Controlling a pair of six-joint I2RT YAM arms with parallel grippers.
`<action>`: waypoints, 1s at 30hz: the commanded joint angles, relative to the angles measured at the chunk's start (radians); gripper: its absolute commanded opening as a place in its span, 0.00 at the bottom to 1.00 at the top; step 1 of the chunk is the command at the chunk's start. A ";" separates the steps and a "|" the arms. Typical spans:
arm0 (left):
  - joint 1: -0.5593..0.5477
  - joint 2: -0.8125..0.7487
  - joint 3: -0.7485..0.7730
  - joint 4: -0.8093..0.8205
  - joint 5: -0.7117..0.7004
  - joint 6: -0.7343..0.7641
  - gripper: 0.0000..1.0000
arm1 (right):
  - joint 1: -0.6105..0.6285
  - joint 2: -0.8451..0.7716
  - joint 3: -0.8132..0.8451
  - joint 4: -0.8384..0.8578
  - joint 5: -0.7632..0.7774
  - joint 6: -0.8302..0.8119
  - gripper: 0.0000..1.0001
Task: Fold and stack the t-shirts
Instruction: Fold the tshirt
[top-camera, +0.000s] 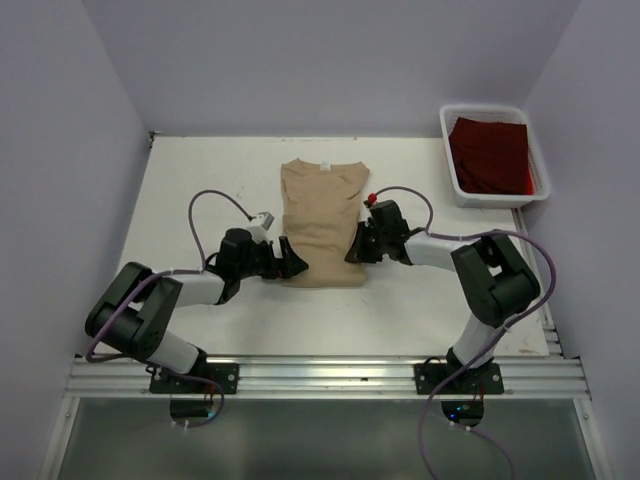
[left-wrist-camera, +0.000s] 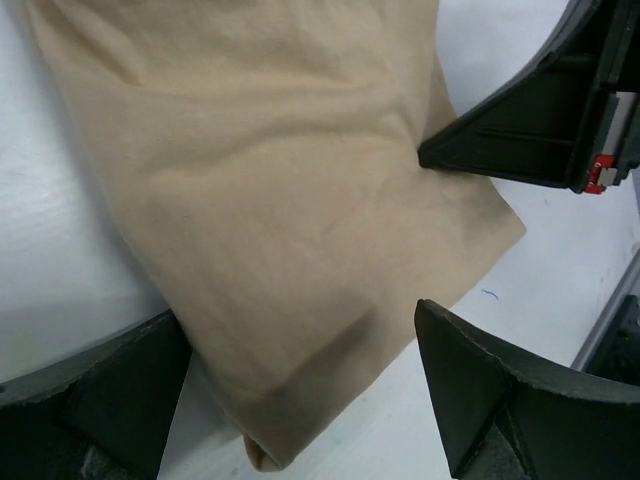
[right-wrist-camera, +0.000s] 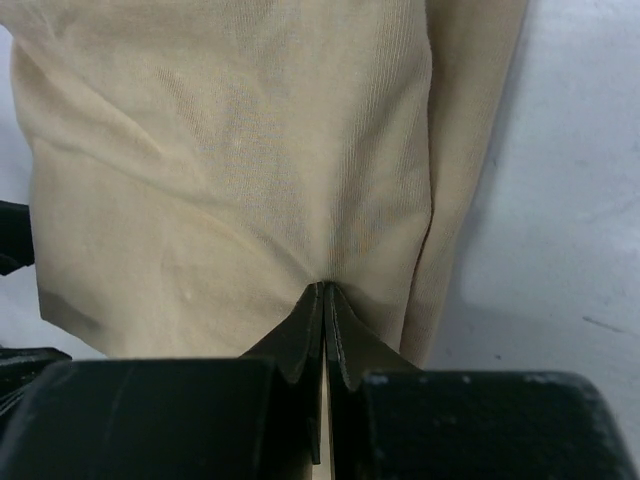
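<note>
Nearest, the left gripper (top-camera: 290, 262) is seen spread apart, its fingers (left-wrist-camera: 480, 390) straddling the near left corner of the plain tan cloth t-shirt (top-camera: 320, 215). The shirt is laid flat mid-way on the white table (top-camera: 200, 180), neck pointed away. The right gripper (top-camera: 362, 245) is clamped together on the shirt's near right edge, fabric puckered at the tips. Farther back right, the dark red t-shirt (top-camera: 490, 152) is lying in the white plastic bin (top-camera: 492, 201).

White table (top-camera: 190, 170), pale lavender walls (top-camera: 300, 60), aluminium front rail (top-camera: 330, 374)
</note>
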 joint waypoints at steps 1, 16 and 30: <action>-0.063 0.031 -0.091 -0.154 -0.026 -0.076 0.95 | 0.010 -0.050 -0.066 0.001 0.032 -0.013 0.00; -0.105 -0.121 -0.198 -0.220 -0.054 -0.110 0.95 | 0.010 -0.546 -0.342 0.056 -0.124 -0.013 0.58; -0.106 0.002 -0.220 -0.129 -0.023 -0.148 0.95 | 0.009 -0.618 -0.463 -0.051 0.036 0.018 0.58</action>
